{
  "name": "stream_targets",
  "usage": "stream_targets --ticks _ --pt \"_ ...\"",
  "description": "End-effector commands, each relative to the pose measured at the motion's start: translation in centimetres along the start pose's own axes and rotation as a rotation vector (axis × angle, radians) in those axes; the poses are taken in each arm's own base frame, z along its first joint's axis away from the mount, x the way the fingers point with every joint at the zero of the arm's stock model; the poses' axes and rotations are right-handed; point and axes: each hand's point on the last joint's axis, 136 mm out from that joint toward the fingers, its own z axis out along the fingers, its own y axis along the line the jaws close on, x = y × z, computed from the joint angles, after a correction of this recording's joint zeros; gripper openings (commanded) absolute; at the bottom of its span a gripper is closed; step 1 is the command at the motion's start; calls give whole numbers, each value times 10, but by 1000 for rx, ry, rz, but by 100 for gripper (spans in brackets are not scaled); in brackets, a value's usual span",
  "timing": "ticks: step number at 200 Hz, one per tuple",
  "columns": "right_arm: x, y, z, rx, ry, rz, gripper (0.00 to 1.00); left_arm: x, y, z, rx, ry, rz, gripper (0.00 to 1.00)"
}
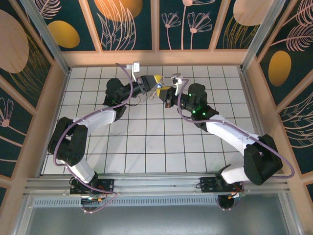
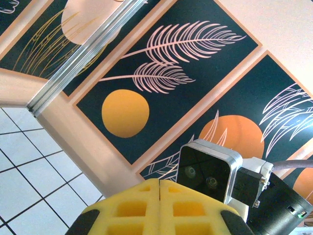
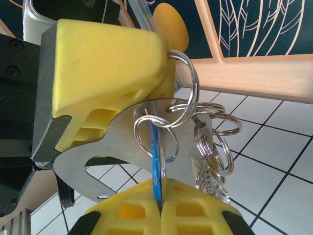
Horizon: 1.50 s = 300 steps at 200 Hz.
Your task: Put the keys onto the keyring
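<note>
In the right wrist view my right gripper [image 3: 160, 208] is shut on the key [image 3: 156, 164], a thin blue-edged piece standing on edge between the yellow fingertips. Its upper end overlaps a split ring of the keyring [image 3: 164, 132]; I cannot tell whether it is threaded. The keyring is a flat silvery plate with a cluster of silvery rings [image 3: 215, 147] hanging at its right. The left gripper's yellow fingers [image 3: 107, 73] clamp its top. In the top view the left gripper [image 1: 156, 80] and right gripper [image 1: 165, 90] meet tip to tip above the far tiles. The left gripper [image 2: 160, 193] shows shut, its grip hidden.
The right wrist's camera housing [image 2: 205, 171] sits just beyond the left fingertips. The back wall's wooden sill [image 1: 156, 58] lies a short way behind both grippers. White tiled floor [image 1: 146, 142] spreads between the arms and toward the near edge.
</note>
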Motion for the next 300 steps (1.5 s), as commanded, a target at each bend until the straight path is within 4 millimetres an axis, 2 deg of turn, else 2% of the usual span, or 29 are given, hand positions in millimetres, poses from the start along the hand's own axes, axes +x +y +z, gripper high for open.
stream_targets --ticks 1,37,112,163,200,251,278,291,293,300 --pt "-3 6 1 -11 0 -29 0 -7 -32 0 81 -18 74 0" --pt "-14 -9 -11 12 -68 36 0 -6 -32 -2 89 -35 58 0" --pt "-23 0 -3 -74 -109 95 0 -4 -36 -5 141 -111 -16 0" --pt "-10 22 9 -165 -23 61 0 -3 -32 -4 148 -121 -34 0" --pt "-1 16 7 -145 9 53 0 -2 -31 -4 146 -121 -34 0" --pt "1 23 -1 -169 29 31 0 -2 -30 -4 144 -121 -32 0" --pt "0 16 -12 -134 21 32 32 -1 -29 -3 141 -117 -29 0" --pt "1 20 -20 -137 17 34 40 0 -28 -3 138 -115 -25 0" --pt "-2 12 -23 -118 8 36 41 0 -28 -3 137 -115 -24 0" --pt "-3 7 -30 -104 2 38 43 0 -28 -3 137 -115 -25 0"
